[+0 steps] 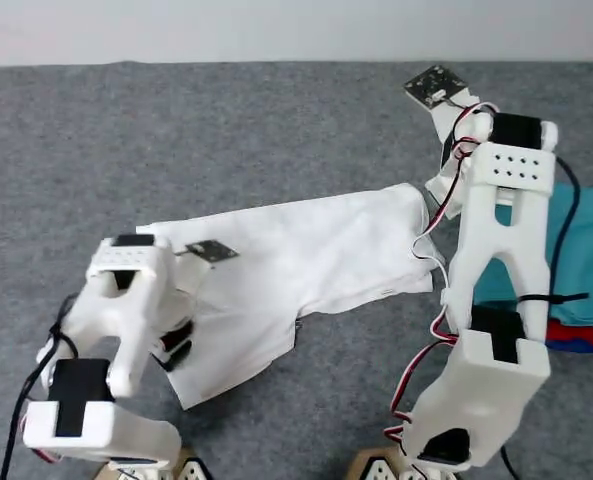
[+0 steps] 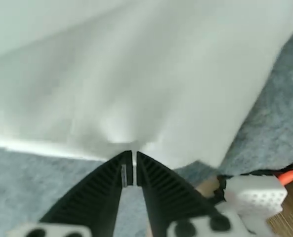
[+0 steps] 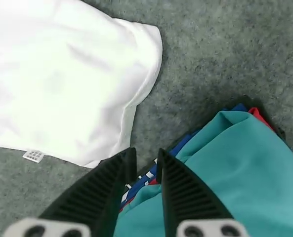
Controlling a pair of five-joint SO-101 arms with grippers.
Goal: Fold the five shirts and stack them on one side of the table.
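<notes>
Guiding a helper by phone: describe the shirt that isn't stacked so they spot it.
On the grey table, look to the middle. The white shirt lies there spread out. Its neighbours sit folded in a teal-topped stack at the robot's right.

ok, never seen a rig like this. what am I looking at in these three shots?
Two small white robot arms sit side by side at a grey-covered table. The wide picture looks down from a fixed overhead camera. The other two come from cameras on each arm's wrist, looking past its black hand. A white shirt lies spread out in the middle. The left hand looks closed but empty, just over that shirt's edge. The right hand is slightly open and empty, over the edge of a stack of folded shirts, teal on top.
</notes>
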